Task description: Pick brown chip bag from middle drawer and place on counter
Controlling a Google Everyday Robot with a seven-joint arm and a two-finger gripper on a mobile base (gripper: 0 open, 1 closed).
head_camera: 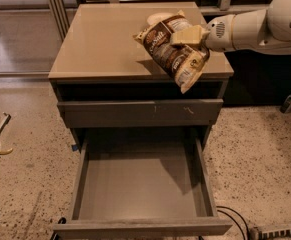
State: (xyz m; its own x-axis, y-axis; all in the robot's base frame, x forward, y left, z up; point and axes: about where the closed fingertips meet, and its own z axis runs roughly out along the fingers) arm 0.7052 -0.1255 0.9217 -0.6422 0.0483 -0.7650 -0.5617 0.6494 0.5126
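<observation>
We are pinching our gripper (186, 36) jaws nearly closed on the brown chip bag (171, 60), dangling it over the counter (105, 44) at its right edge.

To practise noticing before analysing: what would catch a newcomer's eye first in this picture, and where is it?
The brown chip bag hangs tilted in the air above the right front part of the counter, pinched in the cream claw that reaches in from the right. Below, the middle drawer stands pulled wide open, showing its flat grey floor.
</observation>
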